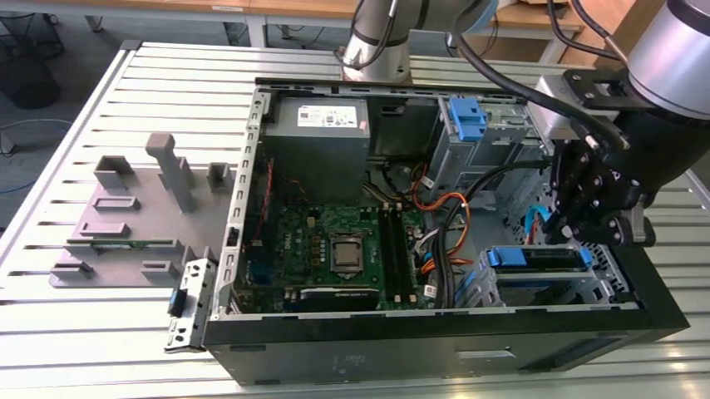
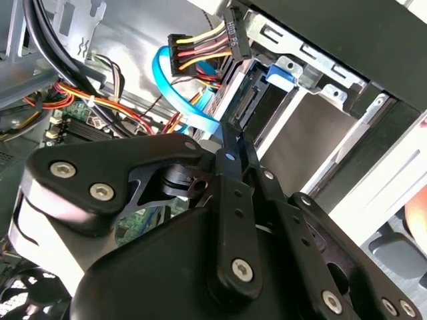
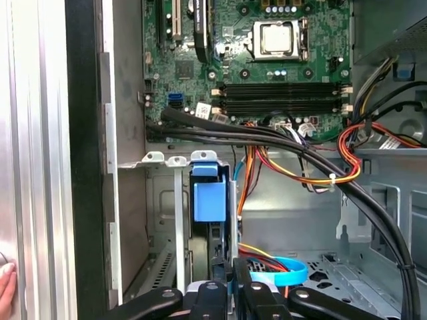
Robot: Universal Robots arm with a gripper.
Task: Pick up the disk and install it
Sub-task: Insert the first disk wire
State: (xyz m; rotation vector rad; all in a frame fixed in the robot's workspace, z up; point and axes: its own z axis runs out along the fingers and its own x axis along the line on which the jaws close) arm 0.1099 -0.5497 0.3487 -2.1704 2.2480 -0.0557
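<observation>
Disk stands on edge in the drive cage at a corner of the open case, right beneath the gripper. In the first wrist view we look past the gripper and find the disk just ahead of its tips, blue rail toward us, set between the cage's metal walls. We see the fingers drawn close together with only a slit between them, and nothing clamped there. Whether the tips touch the disk, we cannot tell. A looped blue cable lies just beside the gripper.

In the second wrist view the gripper points toward the disk's connector end. A plug with yellow, red and black wires hangs a little beyond it.

Farther from the gripper, across the case, we see the motherboard and the power supply. A bundle of black cables runs between the board and the cage.

The case rests on a slatted table. A grey fixture lies on it, well apart from the gripper, on the far side of the case. A person's fingertip rests on the table beside the case wall.
</observation>
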